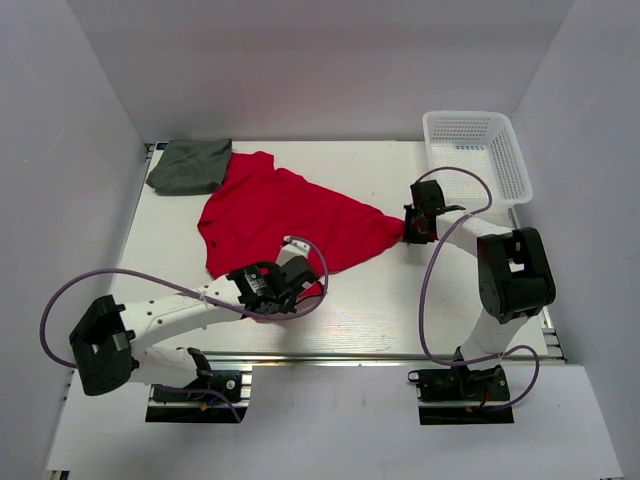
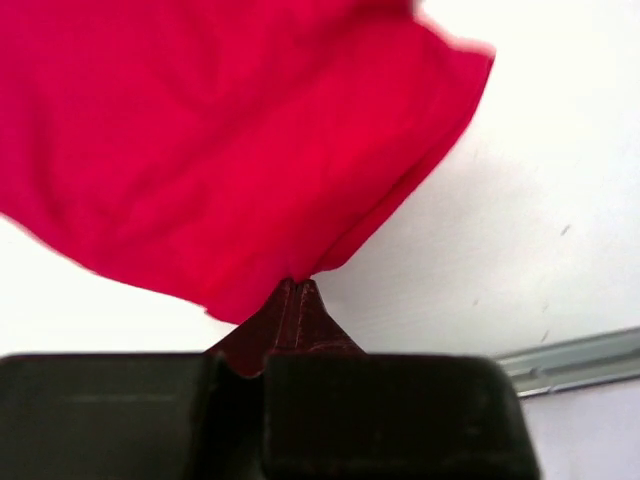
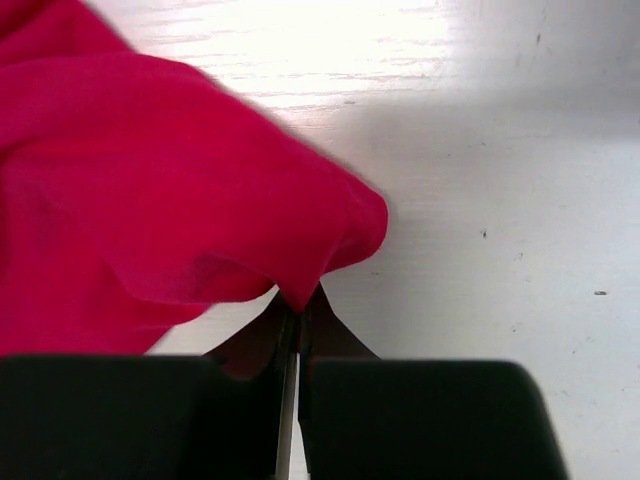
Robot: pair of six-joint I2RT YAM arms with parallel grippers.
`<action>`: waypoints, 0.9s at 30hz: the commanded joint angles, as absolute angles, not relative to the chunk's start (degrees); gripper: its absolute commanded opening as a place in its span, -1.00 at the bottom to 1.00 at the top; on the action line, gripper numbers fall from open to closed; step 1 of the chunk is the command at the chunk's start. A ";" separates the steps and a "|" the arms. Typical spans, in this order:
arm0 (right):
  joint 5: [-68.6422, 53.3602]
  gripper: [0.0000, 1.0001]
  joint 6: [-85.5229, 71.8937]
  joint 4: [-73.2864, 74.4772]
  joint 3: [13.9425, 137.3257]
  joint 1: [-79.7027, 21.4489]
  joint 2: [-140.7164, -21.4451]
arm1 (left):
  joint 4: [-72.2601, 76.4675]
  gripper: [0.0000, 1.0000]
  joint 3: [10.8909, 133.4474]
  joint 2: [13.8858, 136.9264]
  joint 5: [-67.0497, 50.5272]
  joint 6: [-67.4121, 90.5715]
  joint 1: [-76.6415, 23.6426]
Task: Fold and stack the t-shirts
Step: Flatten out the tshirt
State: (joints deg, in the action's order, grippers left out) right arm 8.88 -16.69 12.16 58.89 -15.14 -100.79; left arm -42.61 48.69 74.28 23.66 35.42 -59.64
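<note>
The red t-shirt (image 1: 285, 215) lies spread across the middle of the white table (image 1: 400, 300), pulled into a rough triangle whose long point runs out to the right; both arms have hold of it. The left gripper (image 1: 308, 272) is at the shirt's near edge, and the left wrist view shows its two dark fingers pressed together on a fold of the hem (image 2: 298, 290), with the cloth (image 2: 220, 150) fanning away from them over the table; a strip of metal rail (image 2: 580, 355) crosses the lower right of that view. The right gripper (image 1: 410, 228) is clamped on the shirt's right-hand tip; in the right wrist view its fingers meet (image 3: 297, 302) on a bunched corner of red cloth (image 3: 150, 200), and bare tabletop fills the right side of the picture.

The dark grey-green t-shirt (image 1: 190, 165) sits at the far left corner of the table, in a compact, roughly folded shape; the red shirt's far left edge reaches just beside it, perhaps touching, though the top view does not settle that. The white mesh basket (image 1: 490, 198) stands at the far right corner, behind the right gripper and apart from both shirts. A purple cable (image 1: 50, 300) loops out from the left arm past the table's left edge; another arcs over the right arm close to the basket. Plain white walls enclose the table on three sides.
</note>
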 commanded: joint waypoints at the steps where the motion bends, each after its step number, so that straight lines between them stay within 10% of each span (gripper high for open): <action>1: 6.36 -1.00 -16.26 14.14 62.05 -15.21 -95.38 | -45.96 -1.00 54.13 69.62 34.17 36.81 -59.50; 16: -2.38 -1.00 -15.03 24.34 73.20 -12.05 -78.14 | -55.29 -1.00 86.91 66.01 80.31 34.31 -58.27; 22: 5.97 -1.00 -11.88 27.42 80.49 -10.20 -71.99 | 13.22 -1.00 78.07 55.82 78.95 -23.99 -58.27; 27: 7.56 -1.00 -7.48 28.04 83.58 -10.11 -65.32 | 5.02 -1.00 89.18 57.30 74.21 -26.19 -58.27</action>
